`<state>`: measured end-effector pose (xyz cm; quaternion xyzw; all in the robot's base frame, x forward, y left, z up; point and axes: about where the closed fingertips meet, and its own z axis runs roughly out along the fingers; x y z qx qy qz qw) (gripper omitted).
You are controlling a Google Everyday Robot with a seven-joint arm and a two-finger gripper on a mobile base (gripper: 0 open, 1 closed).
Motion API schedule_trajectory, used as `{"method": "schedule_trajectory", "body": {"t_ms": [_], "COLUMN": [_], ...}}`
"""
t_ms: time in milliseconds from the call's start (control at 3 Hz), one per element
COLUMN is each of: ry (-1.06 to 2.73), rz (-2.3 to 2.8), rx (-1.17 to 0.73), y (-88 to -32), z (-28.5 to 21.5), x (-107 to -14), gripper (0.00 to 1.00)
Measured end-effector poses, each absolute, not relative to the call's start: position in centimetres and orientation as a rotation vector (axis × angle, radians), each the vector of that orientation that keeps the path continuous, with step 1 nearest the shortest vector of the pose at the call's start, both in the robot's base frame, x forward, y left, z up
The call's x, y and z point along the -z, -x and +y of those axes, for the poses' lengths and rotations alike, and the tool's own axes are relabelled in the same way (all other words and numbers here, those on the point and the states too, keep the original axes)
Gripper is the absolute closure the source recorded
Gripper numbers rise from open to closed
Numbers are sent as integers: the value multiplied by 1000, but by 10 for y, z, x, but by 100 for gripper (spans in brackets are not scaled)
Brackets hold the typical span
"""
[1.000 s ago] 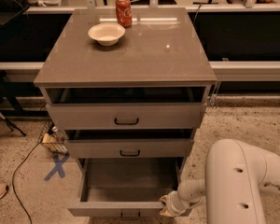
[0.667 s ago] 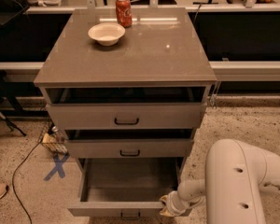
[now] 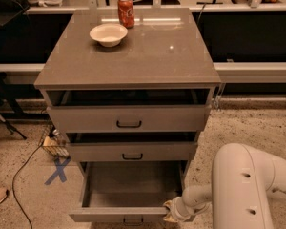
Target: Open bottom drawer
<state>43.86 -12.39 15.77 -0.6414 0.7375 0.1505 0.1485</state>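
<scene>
Speckled floor under grey cabinet. Its bottom drawer is pulled out, same as before. The gripper is at the drawer's right front corner, grip unclear.

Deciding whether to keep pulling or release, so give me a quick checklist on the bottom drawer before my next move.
1. Bottom drawer pulled well out, inside visible: ok.
2. Gripper at the drawer's front right corner: ok.
3. Firm hold on the drawer front: cannot tell.
4. Middle drawer and top drawer set further in than the bottom one: ok.
5. Bowl and can upright on the cabinet top: ok.
</scene>
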Motion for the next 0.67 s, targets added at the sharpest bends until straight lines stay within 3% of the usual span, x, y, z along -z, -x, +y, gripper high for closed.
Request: {"method": "schedule_trajectory", "body": {"t_ms": [333, 667], "ry": [1844, 1844], "rz": [2121, 2121], "rx": [-433, -433], "y": [-439, -439], "z": [-124, -124], "x": [-158, -158], "gripper": [100, 85]}}
